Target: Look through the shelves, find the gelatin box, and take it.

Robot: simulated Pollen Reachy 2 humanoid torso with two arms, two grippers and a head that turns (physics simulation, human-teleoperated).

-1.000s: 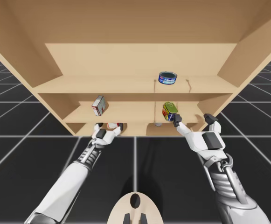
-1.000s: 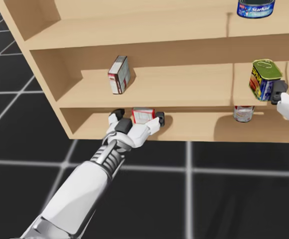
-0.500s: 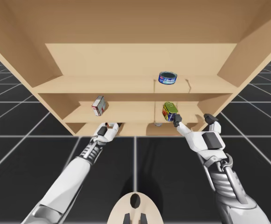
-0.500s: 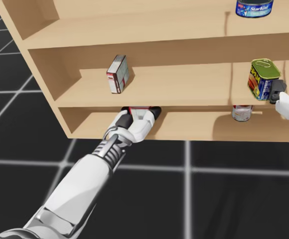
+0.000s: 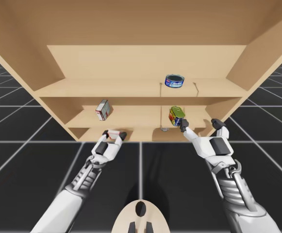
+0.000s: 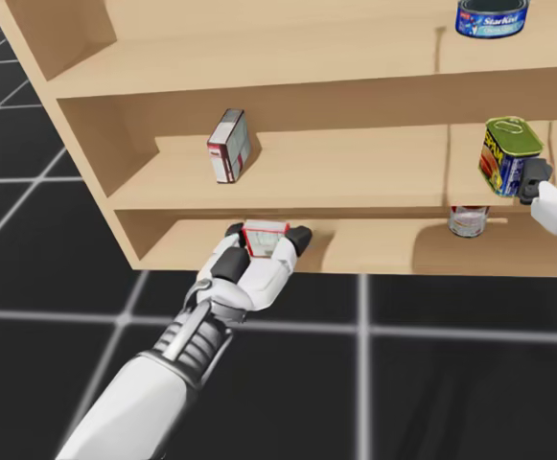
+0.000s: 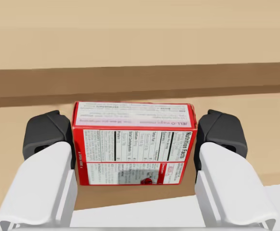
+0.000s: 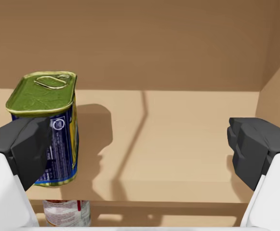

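Note:
The gelatin box (image 7: 134,143) is red with a white printed label, and my left gripper (image 7: 135,139) is shut on it, one dark pad against each side. In the high view the left gripper (image 5: 112,135) holds the gelatin box (image 5: 113,133) just in front of the bottom shelf's edge. The head view shows the gelatin box (image 6: 265,237) upright in the left gripper (image 6: 265,240). My right gripper (image 8: 135,144) is open in front of the middle shelf's right bay, its left finger close beside a green-topped blue can (image 8: 50,127).
The wooden shelf unit (image 5: 131,90) has three levels. A white and red box (image 6: 230,144) stands on the middle shelf's left part. A round blue can (image 5: 174,81) sits on the upper shelf. A small can (image 6: 468,219) stands on the bottom shelf under the green-topped can (image 6: 508,153).
My left gripper reached into the bottom shelf around the gelatin box, then drew back toward me with the box held in it. The right arm has stayed still.

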